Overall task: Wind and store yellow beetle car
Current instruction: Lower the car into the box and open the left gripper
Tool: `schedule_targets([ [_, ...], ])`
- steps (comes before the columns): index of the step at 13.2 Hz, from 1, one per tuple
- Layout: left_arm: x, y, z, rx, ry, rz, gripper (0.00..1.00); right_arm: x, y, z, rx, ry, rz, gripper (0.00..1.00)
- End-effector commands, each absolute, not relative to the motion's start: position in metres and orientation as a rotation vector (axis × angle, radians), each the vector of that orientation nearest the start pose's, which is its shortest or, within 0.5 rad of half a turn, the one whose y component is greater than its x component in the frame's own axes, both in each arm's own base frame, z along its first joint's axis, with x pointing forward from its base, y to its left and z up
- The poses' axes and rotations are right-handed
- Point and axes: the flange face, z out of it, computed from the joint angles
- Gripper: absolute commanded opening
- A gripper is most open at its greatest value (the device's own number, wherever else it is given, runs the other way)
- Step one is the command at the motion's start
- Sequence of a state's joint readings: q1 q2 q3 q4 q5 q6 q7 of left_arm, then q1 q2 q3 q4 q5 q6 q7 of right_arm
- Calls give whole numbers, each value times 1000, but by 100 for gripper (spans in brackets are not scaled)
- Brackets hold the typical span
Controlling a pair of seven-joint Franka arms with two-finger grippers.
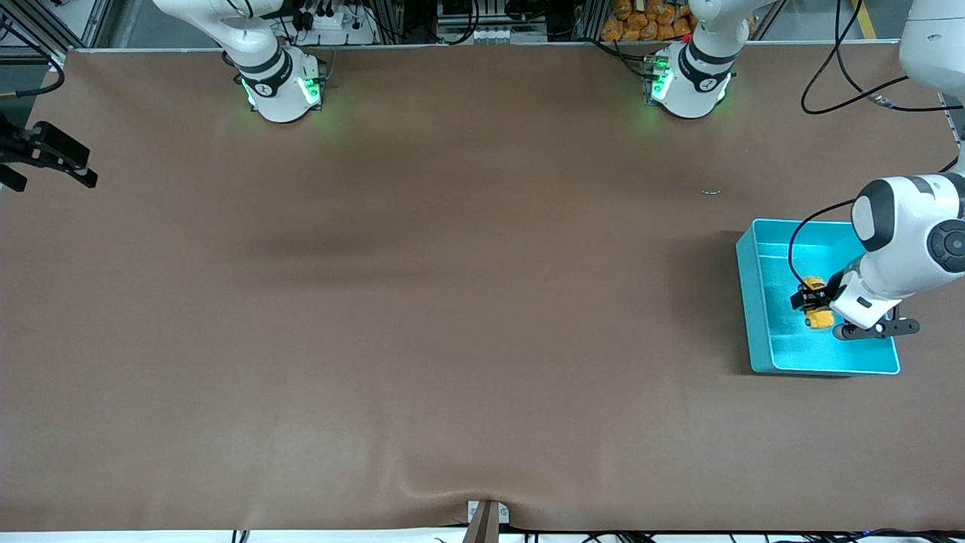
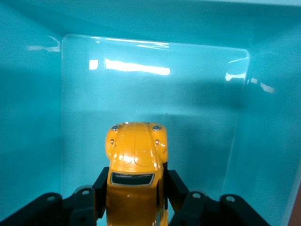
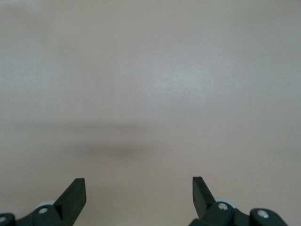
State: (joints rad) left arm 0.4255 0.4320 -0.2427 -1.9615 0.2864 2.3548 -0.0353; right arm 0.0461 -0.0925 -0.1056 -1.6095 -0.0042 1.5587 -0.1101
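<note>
My right pincer (image 1: 45, 154) hangs over the bare brown counter (image 1: 422, 302) at the right arm's end, and that arm waits. In the right wrist view its two dark fingers (image 3: 73, 197) stand wide apart with nothing between them, only plain counter surface and a faint shadow below.

Across the middle, the counter carries nothing but soft creases in its covering. A tiny pale speck (image 1: 709, 191) lies on it nearer the left arm's base, farther from the front camera than the bin.

Toward the left arm's end sits the teal bin (image 1: 754, 302), a shallow open tray with upright walls. My left arm reaches down into it, and my left pincer (image 1: 810, 302) is low inside the bin, over its floor. It is clamped on the yellow beetle car (image 1: 818, 313), gripping the little body from both sides. In the left wrist view the black fingers (image 2: 99, 193) press against the car's flanks at the middle of the body, while the rounded bonnet with its two small headlights points out ahead of the grip, toward the bin's end wall. The car (image 2: 135, 160) sits level between the fingers, its dark window facing the camera. I cannot tell whether its wheels touch the bin floor.
</note>
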Motion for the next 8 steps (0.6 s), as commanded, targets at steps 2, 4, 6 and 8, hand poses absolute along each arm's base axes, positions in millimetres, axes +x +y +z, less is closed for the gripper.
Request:
schedule_targets([
  [2, 604, 122, 247, -3008, 71, 47, 0, 519, -40, 662, -3147, -86, -68, 100],
  [4, 604, 120, 241, -3013, 74, 60, 0, 520, -40, 661, -3148, -84, -66, 100],
  [6, 604, 119, 238, -3016, 76, 47, 0, 520, -39, 661, -3148, -89, -66, 100],
  [8, 605, 118, 228, -3008, 103, 48, 0, 520, -40, 660, -3148, -89, -64, 100],
])
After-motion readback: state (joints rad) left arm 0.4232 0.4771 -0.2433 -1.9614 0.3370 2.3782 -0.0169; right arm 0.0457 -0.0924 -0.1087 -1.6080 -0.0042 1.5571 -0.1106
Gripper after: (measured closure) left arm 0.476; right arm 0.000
